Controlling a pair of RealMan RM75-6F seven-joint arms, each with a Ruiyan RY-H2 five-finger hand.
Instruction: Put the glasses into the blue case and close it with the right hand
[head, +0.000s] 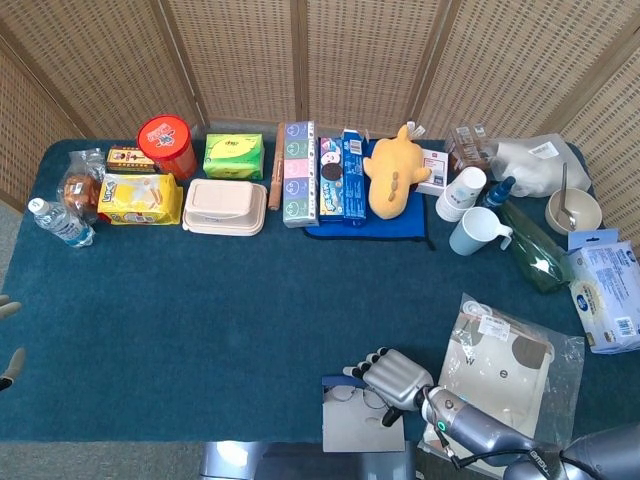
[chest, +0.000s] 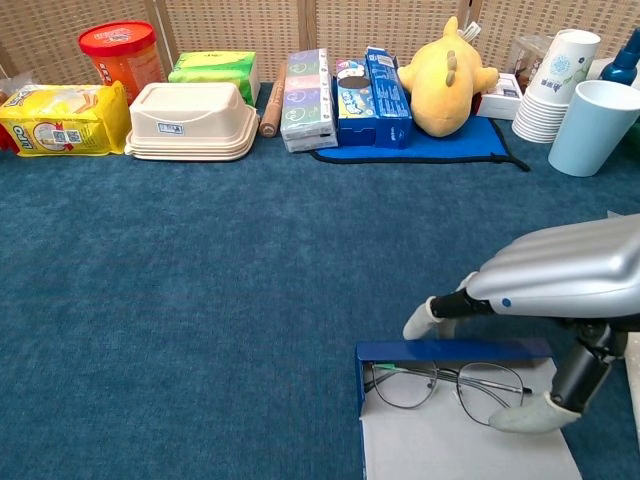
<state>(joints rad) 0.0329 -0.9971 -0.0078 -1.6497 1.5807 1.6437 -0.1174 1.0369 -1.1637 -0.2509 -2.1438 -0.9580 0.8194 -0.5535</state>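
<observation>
Right hand (chest: 560, 300) hangs low over the open blue case (chest: 455, 352), its fingers spread and curved downward, one pale fingertip (chest: 420, 322) just past the case's far rim and the thumb tip (chest: 525, 418) down by the glasses (chest: 450, 383). Whether the thumb actually touches the frame I cannot tell. Beneath the palm, the glasses lie inside the case against its blue wall, lenses side by side on the grey lining. Left hand (head: 8, 340) shows only as fingertips at the table's left edge.
</observation>
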